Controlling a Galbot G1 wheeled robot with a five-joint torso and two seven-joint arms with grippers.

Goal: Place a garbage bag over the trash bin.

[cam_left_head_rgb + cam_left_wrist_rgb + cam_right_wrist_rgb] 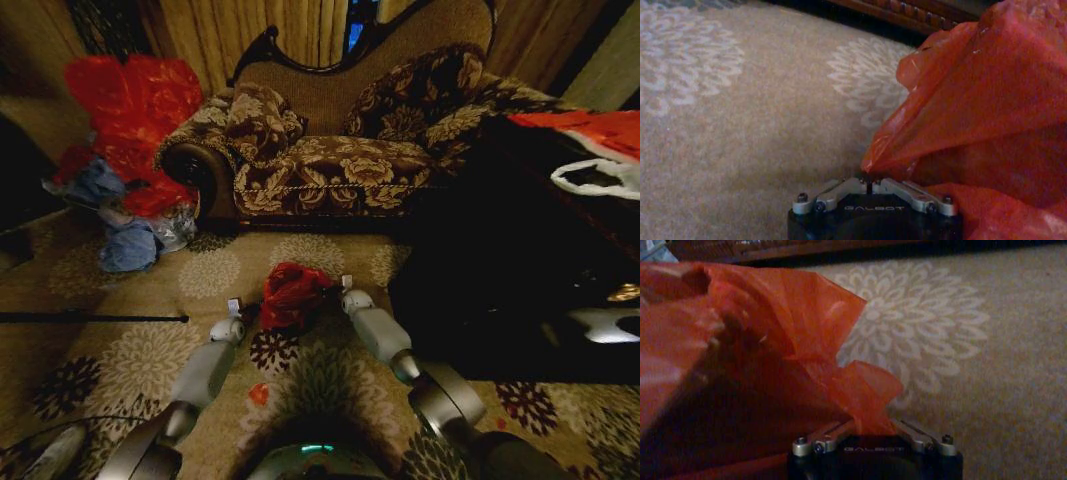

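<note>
While both arms reach forward over the flowered carpet [150, 350], the garbage bag [292, 293] hangs stretched between them, ahead of the sofa [330, 165]. Left gripper [870, 181] clenched on a bag corner; right gripper [870, 426] likewise pinching the opposite edge. Black low table [510, 260] to the right.

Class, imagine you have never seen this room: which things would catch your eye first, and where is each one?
First the bright red garbage bag, held above the flowered carpet between the left gripper and the right gripper, each pinching an edge. Next, the big red plastic heap left of the patterned sofa. A large black table stands at right.
</note>
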